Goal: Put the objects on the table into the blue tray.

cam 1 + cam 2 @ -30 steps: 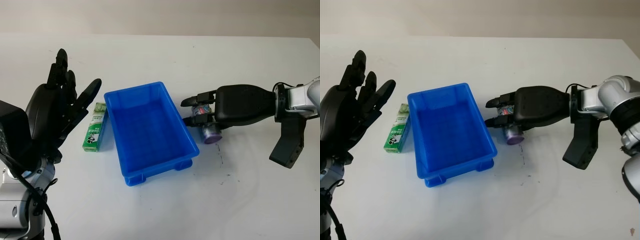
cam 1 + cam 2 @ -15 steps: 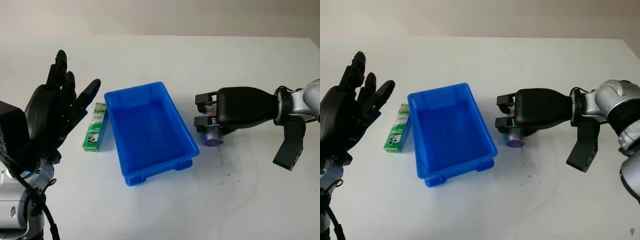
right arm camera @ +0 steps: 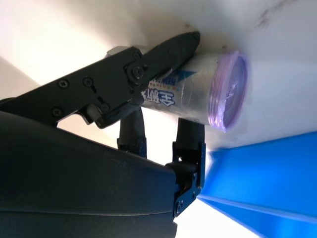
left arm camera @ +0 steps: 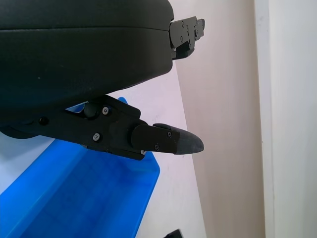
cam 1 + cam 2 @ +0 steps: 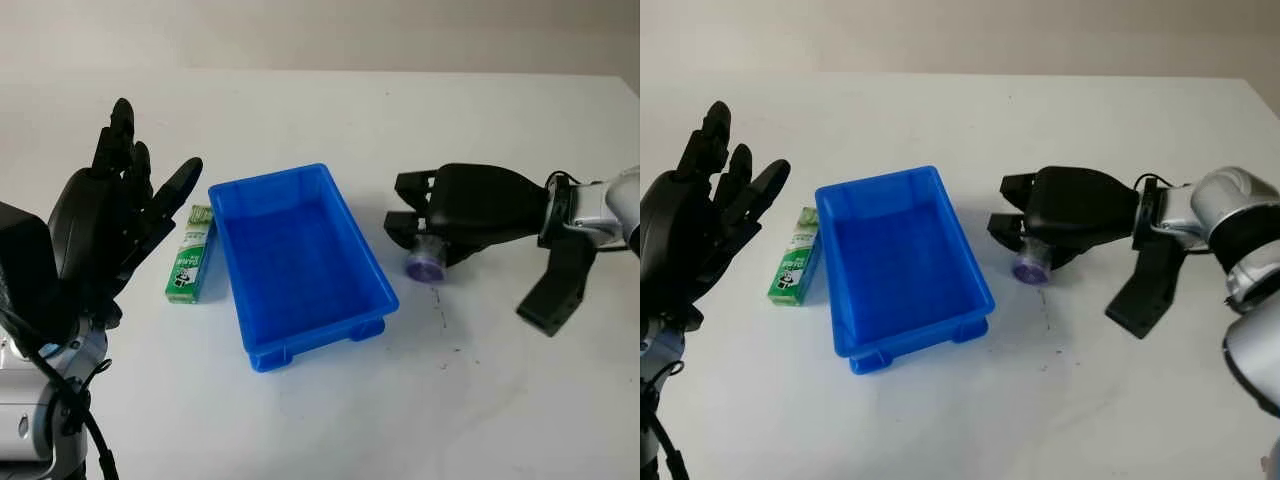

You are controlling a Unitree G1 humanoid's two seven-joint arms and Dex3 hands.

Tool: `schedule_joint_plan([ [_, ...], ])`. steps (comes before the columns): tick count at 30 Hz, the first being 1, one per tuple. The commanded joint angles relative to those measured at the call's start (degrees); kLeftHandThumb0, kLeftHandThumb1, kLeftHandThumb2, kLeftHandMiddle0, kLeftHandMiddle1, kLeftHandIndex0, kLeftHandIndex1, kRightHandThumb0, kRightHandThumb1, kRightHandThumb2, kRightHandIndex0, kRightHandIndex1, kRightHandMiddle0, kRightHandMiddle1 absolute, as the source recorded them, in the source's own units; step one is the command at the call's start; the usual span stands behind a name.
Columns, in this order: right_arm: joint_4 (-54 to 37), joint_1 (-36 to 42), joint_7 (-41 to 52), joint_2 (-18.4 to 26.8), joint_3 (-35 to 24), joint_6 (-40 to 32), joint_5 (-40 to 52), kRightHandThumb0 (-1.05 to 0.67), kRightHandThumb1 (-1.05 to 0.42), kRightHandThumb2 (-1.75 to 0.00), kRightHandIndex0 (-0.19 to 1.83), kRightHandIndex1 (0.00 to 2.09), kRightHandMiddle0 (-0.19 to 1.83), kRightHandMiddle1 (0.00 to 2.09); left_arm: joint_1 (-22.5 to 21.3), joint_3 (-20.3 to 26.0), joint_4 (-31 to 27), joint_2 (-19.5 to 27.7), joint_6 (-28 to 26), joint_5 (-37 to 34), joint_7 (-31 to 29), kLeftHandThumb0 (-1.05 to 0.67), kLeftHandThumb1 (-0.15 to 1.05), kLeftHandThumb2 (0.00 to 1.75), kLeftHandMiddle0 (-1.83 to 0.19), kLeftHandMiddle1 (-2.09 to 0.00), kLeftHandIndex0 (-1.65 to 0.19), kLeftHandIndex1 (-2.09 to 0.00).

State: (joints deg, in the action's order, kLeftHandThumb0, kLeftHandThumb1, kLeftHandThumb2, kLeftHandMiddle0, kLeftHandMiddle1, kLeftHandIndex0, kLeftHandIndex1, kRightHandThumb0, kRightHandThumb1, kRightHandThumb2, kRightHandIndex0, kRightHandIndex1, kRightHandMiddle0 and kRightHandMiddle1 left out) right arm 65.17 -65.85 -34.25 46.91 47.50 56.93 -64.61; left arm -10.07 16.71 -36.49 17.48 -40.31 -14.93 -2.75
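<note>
The blue tray (image 5: 270, 178) stands mid-table with nothing in it. A small white bottle with a purple cap (image 5: 422, 265) lies just right of the tray. My right hand (image 5: 405, 210) reaches in from the right and is shut on it. In the right wrist view a finger (image 3: 148, 59) presses along the bottle (image 3: 208, 94), with another finger on its other side and the tray's rim (image 3: 267, 168) close by. A green toothpaste box (image 5: 190, 255) lies flat along the tray's left side. My left hand (image 5: 130, 190) is raised, open, left of that box.
The white table runs to a pale wall at the back. A black wrist-camera bracket (image 5: 556, 290) hangs under my right forearm, close above the table. There is bare table in front of the tray and behind it.
My right hand has closed its fingers on the bottle and turned slightly; the bottle is still beside the tray. The left hand, box and tray are unmoved.
</note>
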Motion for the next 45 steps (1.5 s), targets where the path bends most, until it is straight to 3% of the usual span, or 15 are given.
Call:
schedule_joint_plan([
  [1,1.47,1.07,6.86,-0.79,-4.99,0.03,6.84,-0.27,-1.0,-0.07,0.93,2.09,0.63,2.09,0.11,0.75,-1.02,0.17,-0.25,-0.44,-0.1,-0.48,1.05,0.2,0.19,-0.01,0.19,0.0],
  [4,1.36,1.78,17.99,-1.63,-11.39,-0.99,17.0,-0.18,-0.98,-0.06,0.92,2.09,0.79,2.09,0.22,0.71,-0.94,0.4,-0.2,-0.17,-0.21,-0.48,1.05,0.2,0.19,-0.01,0.19,0.0],
  [12,-6.53,3.05,41.18,-2.77,-23.99,-8.14,35.62,-0.08,-0.98,-0.06,0.89,2.09,0.84,2.09,0.02,0.75,-0.47,0.41,-0.07,-0.01,-0.22,-0.49,1.05,0.19,0.19,-0.04,0.19,0.0],
  [24,-19.48,2.85,45.17,-4.8,-33.1,-10.34,42.2,-0.1,-0.97,-0.06,1.06,2.09,0.92,2.09,-0.04,0.48,-0.9,0.76,-0.48,0.25,-0.1,-0.49,1.05,0.19,0.19,-0.04,0.19,0.0],
  [34,-31.13,3.08,46.52,-12.83,-34.51,-10.78,43.64,-0.17,-0.97,-0.07,1.27,2.09,1.14,2.09,-0.31,0.49,-0.58,0.16,-0.2,-0.23,-0.08,-0.49,1.05,0.19,0.19,-0.02,0.19,0.0],
  [45,-24.34,3.25,45.26,-19.77,-31.4,-3.46,39.52,-0.23,-0.98,-0.12,1.23,2.09,1.12,2.09,-0.16,0.91,-1.82,-0.19,-1.2,-0.64,0.79,-0.46,1.05,0.21,0.19,0.0,0.19,0.0],
])
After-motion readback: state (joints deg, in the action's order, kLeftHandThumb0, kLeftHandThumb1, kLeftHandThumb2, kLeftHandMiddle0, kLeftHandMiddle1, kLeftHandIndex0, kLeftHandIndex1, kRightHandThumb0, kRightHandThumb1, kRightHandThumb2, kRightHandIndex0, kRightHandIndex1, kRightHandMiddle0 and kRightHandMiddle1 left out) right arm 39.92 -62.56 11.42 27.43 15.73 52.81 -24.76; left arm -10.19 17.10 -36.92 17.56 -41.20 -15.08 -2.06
